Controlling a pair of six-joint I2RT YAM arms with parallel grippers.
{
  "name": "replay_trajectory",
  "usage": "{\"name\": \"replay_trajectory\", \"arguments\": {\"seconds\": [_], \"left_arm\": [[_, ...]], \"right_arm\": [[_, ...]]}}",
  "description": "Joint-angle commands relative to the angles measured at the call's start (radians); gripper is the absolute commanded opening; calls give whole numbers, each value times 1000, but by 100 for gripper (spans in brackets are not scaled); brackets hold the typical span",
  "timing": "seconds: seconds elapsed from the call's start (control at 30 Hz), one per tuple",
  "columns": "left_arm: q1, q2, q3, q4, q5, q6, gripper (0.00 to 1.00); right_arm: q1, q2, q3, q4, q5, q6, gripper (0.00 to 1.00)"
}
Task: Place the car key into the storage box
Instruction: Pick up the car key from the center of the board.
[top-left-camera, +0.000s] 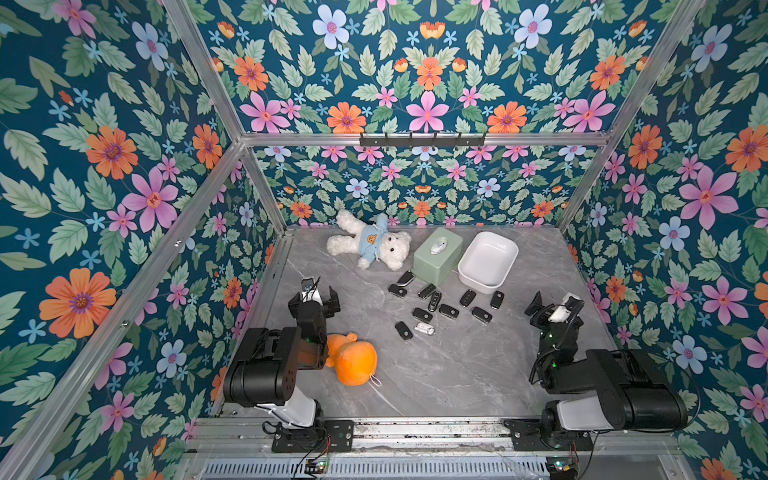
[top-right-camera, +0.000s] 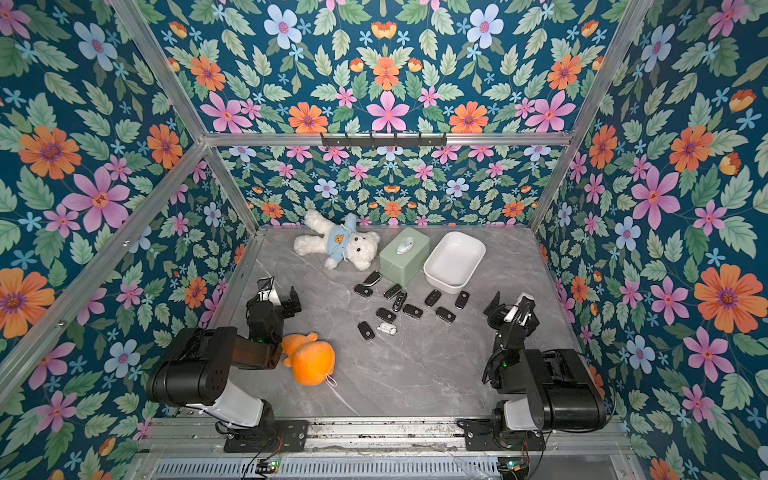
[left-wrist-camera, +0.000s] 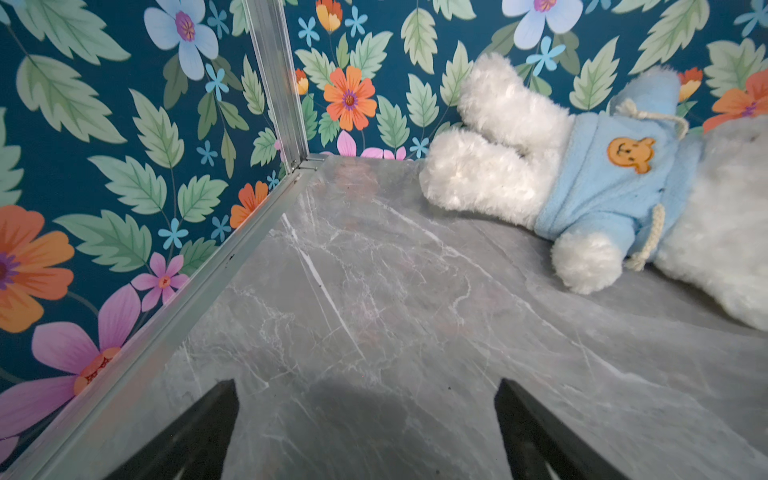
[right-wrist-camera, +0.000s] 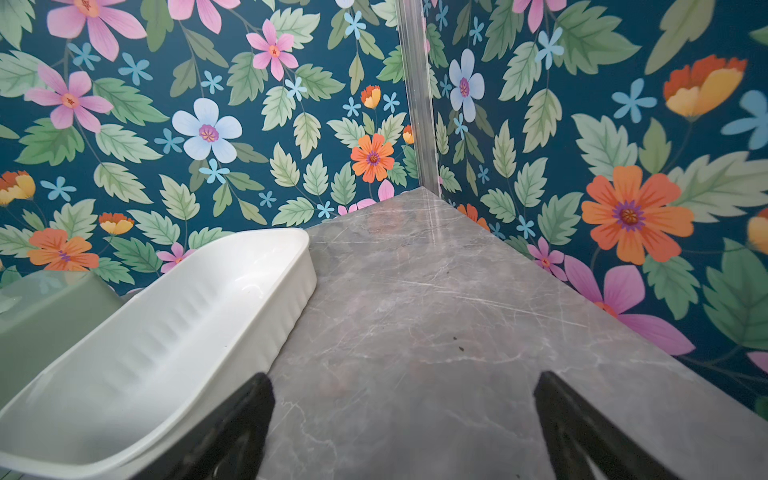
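**Top views.** In both top views a grey, white-veined marble-look tabletop (top-left-camera: 457, 374) is shown, enclosed by floral-papered walls on aluminium framing. Eleven car keys (top-left-camera: 449, 311) are counted, lying flat at frame centre: ten glossy black fobs and one pale silver-white fob (top-left-camera: 424, 329). All lie on the tabletop, outside the storage box (top-left-camera: 488, 257). This single white plastic tub with rounded corners is seen empty, right of centre and just above the keys. One pale green box (top-left-camera: 436, 259) with a silver oval on top stands just beside it. Two plush toys are present: a fluffy white teddy bear (top-left-camera: 370, 245) in the upper centre and an orange plush (top-left-camera: 353, 361) at the lower left. The left gripper (top-left-camera: 316, 297) and right gripper (top-left-camera: 555, 305) flank the keys, jaws spread, with nothing held.

**Left wrist view.** Two black fingertips (left-wrist-camera: 224, 399) are seen parted wide over bare marble. Only here are the bear's shaggy pile, blue fleece hoodie, orange bear patch and cord drawstrings resolved.

**Right wrist view.** The fingertips (right-wrist-camera: 257, 399) are likewise parted, one just beside the storage box (right-wrist-camera: 166, 332). Shallow vertical ribs on its walls are revealed, which are indiscernible from above. The keys appear in the top views alone.
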Motion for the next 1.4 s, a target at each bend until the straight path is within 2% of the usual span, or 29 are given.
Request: {"name": "replay_trajectory", "arguments": {"seconds": [0.0,0.07,0.17,0.23,0.33,0.4,0.53,0.63,0.77,0.93,1.37], "left_arm": [[-3,-72,41,-120,-4,9,99],[-6,-126,76,-224,-22,4,100],[-10,-207,132,-351,-32,-45,100],[-13,-242,186,-456,-50,-120,100],[-13,-255,292,-652,-50,-258,100],[-16,-242,367,-777,-28,-343,100],[-29,-198,478,-938,68,-452,100],[-63,-188,495,-948,99,-510,100],[-135,-185,494,-935,101,-574,100],[-255,-167,503,-939,108,-651,100],[-476,-79,462,-868,217,-848,100]], "right_arm": [[9,-18,-22,128,9,-31,99],[20,-75,-13,59,39,-33,99],[28,-239,37,-197,49,-22,99],[28,-338,102,-419,65,60,99],[27,-410,150,-562,7,156,99],[29,-431,215,-717,-8,240,99],[29,-416,387,-1070,-123,320,99],[34,-388,495,-1263,-237,350,99],[46,-332,613,-1474,-327,412,95],[63,-229,691,-1587,-480,478,81],[111,-26,739,-1637,-529,466,62]]}}
